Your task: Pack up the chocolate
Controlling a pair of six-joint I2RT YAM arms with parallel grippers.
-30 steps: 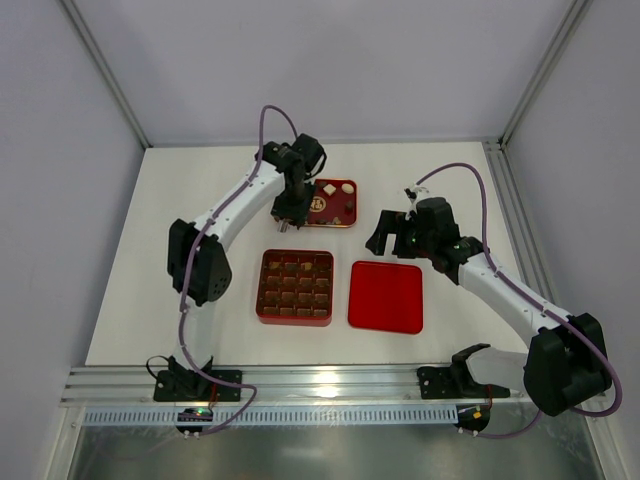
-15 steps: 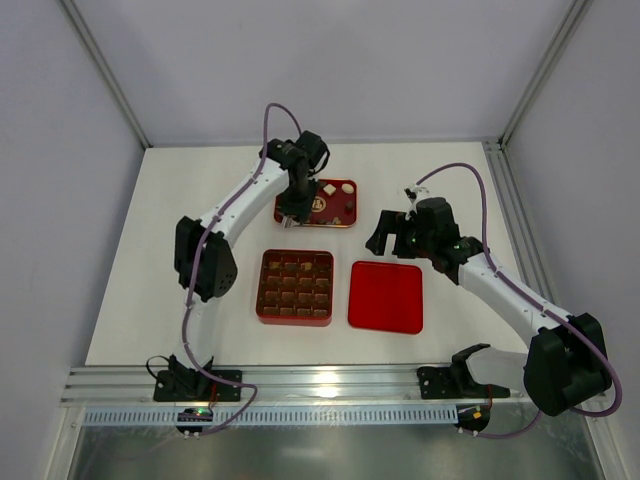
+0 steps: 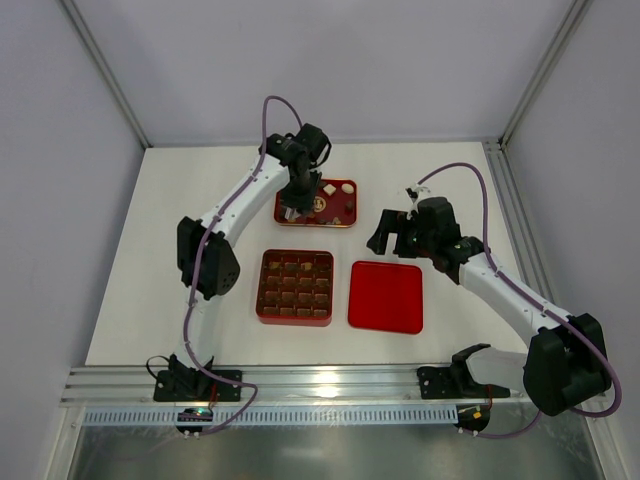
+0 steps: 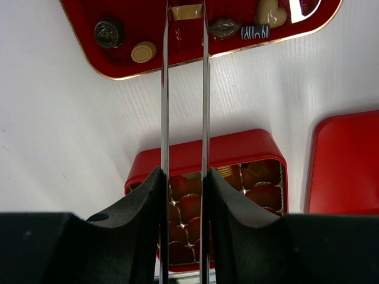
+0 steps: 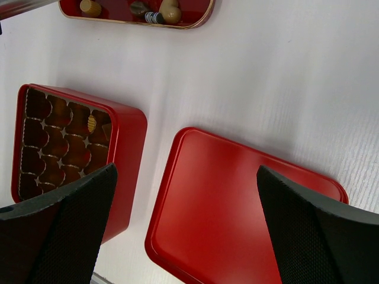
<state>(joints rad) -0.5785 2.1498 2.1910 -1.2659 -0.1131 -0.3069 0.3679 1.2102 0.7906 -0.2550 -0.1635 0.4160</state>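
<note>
Jo: While the overhead is up, where are the arms?

Sam: The left gripper point(image 3: 291, 212) hangs over the left end of the red tray point(image 3: 352, 205) at the back of the table point(image 3: 180, 250). Most of the chocolate point(image 3: 327, 187) lies loose in that tray. The right gripper point(image 3: 385, 232) hovers behind the lid point(image 3: 386, 296). The box point(image 3: 262, 290) sits just left of the lid, apart from the tray.

Jo: Left wrist cam?

Sam: The thin fingers point(image 4: 164, 89) run close together and near parallel, tips down in the tray. A tan rectangular piece point(image 4: 186, 12) sits between them. I can't tell whether they pinch it or only bracket it. Beside it lie a dark round piece point(image 4: 109, 32), a tan cup point(image 4: 144, 51), a dark lips shape point(image 4: 224, 27), a striped piece point(image 4: 255, 31) and a tan heart point(image 4: 271, 12). The box holds a ridged tan piece point(image 4: 224, 171) in the row nearest the tray.

Jo: Right wrist?

Sam: The jaws are spread wide with nothing between them, above the lid. The ridged piece shows there too, in the same row of the box.
</note>
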